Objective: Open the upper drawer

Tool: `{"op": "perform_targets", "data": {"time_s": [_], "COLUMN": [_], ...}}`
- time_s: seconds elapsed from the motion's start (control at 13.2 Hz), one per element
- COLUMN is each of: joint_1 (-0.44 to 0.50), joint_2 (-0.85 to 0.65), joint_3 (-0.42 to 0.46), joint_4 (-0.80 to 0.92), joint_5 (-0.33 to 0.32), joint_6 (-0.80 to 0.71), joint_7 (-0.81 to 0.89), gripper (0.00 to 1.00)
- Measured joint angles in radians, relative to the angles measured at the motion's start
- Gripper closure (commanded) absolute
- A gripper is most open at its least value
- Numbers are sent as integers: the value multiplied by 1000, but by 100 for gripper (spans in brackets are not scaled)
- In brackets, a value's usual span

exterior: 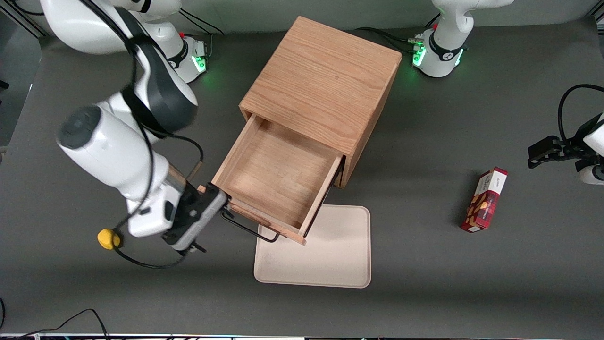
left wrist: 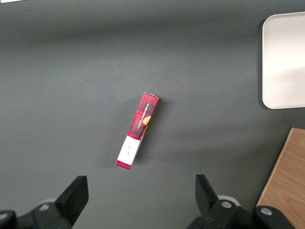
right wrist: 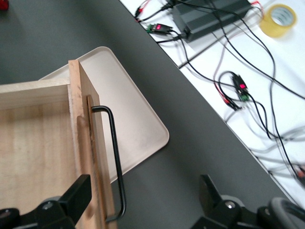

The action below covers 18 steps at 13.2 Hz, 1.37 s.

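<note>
Spread wide, the right arm's gripper (exterior: 225, 209) (right wrist: 143, 183) is seen at the working arm's end of the drawer front, with nothing clasped. In the right wrist view the black wire handle (right wrist: 116, 157) lies in the gap between the two fingers (right wrist: 76, 195), and neither finger is pressed against it.

The grey table (exterior: 448, 283) is covered only sparsely. The oak cabinet (exterior: 321, 80) is set near the middle of it, turned at an angle to the front camera. The upper drawer (exterior: 278, 174) (right wrist: 33, 143) is pulled well out of the cabinet toward the front camera, and its bare wooden floor is exposed. The handle (exterior: 247, 229) is fixed to the drawer front, which is the part of the drawer nearest the front camera.

A cream tray (exterior: 330, 255) (right wrist: 128, 109) (left wrist: 286, 57) is laid flat on the table nearer to the front camera than the cabinet, and its farther edge is overhung by the drawer front. A small red box (exterior: 485, 199) (left wrist: 138, 131) is lying well apart from the cabinet, toward the parked arm's end of the table.
</note>
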Motion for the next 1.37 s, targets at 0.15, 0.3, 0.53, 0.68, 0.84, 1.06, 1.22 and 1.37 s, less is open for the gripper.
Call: {"op": "perform_targets", "data": {"time_s": [0.15,0.3,0.53,0.68,0.84,1.06,1.22,1.37], "joint_1": [-37,-110,-243,-297,-306,-305,-306,-306], "joint_2": [-84,-164,-259,-320,-388,-473,-492,-493], "joint_3": [-3,-6,-10,-11,-35,-112,-159,-178], "joint_4": [-18,-94,-251,-354,-464,-603,-638,-639], "joint_5": [-4,-34,-47,-48,-48,-4,44,57], "joint_6": [-100,-127,-119,-98,-89,-95,-148,-179], "joint_7": [93,122,164,254,360,425,430,435], "gripper": [0,0,0,0,0,0,0,0]}}
